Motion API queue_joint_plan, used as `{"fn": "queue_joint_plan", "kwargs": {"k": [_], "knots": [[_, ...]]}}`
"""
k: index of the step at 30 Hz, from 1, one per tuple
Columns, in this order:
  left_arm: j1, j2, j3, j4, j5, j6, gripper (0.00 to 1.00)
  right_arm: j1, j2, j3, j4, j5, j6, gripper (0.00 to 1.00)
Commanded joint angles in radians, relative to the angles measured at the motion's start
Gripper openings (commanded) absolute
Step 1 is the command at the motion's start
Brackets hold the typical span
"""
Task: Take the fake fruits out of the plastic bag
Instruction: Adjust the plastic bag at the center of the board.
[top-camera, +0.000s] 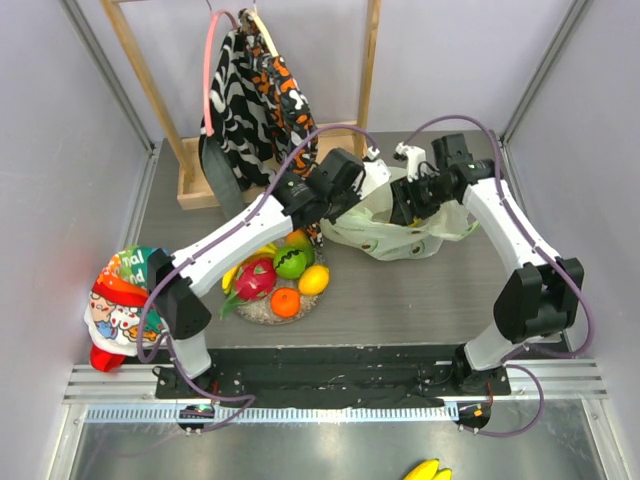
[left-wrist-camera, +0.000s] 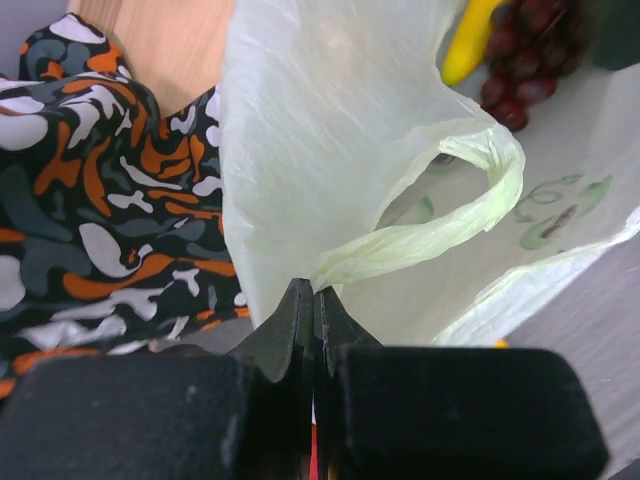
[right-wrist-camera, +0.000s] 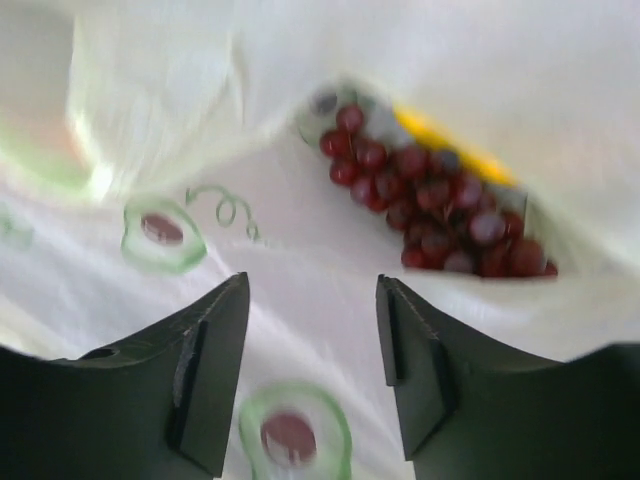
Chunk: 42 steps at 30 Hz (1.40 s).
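**One bag, two claws, fruits in two places**

On the table (top-camera: 420, 300), one plastic bag (top-camera: 390, 238) lay at 2 o'clock from a heap of at least five fake fruits (top-camera: 283, 280). The left claw (left-wrist-camera: 313, 300) was clamped on one handle loop (left-wrist-camera: 470, 215). The right claw (right-wrist-camera: 312, 290) gaped over the bag. Only the wrist views showed one grape bunch (right-wrist-camera: 430, 215) and one banana (right-wrist-camera: 455, 150) inside.

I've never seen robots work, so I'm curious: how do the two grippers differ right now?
The left gripper is shut, pinching a handle of the bag; the right gripper is open, holding nothing. The left sits at the bag's edge beside the cloth; the right points into the bag toward the grapes. Both are at the bag.
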Motion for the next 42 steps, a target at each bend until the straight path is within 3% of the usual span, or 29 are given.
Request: {"fn": "queue_joint_plan", "kwargs": {"k": [1,6,11,16,22,34,37,42], "knots": [[-0.006,-0.053,0.025,0.027,0.040,-0.157,0.00,0.064,0.093,0.101,0.050,0.022,-0.020,0.55],[-0.006,-0.067,0.014,0.024,0.040,-0.225,0.00,0.104,0.145,0.054,0.044,0.081,-0.006,0.45],[-0.006,-0.118,-0.047,0.036,0.044,-0.230,0.00,0.102,-0.030,-0.237,-0.001,0.153,-0.028,0.42],[-0.006,-0.152,-0.118,0.015,0.083,-0.248,0.00,0.099,-0.116,-0.346,-0.065,0.181,-0.063,0.42],[-0.008,-0.169,-0.157,0.024,0.081,-0.242,0.00,0.099,-0.150,-0.279,-0.119,0.174,-0.089,0.44],[-0.006,-0.161,-0.144,0.038,0.070,-0.199,0.00,0.099,0.180,0.074,0.050,0.250,-0.166,0.48],[-0.006,-0.156,-0.129,0.036,0.084,-0.181,0.00,0.101,0.260,0.141,0.033,0.253,-0.176,0.52],[-0.006,-0.139,-0.104,0.030,0.124,-0.170,0.00,0.099,0.379,0.286,-0.001,0.172,-0.177,0.70]]}}
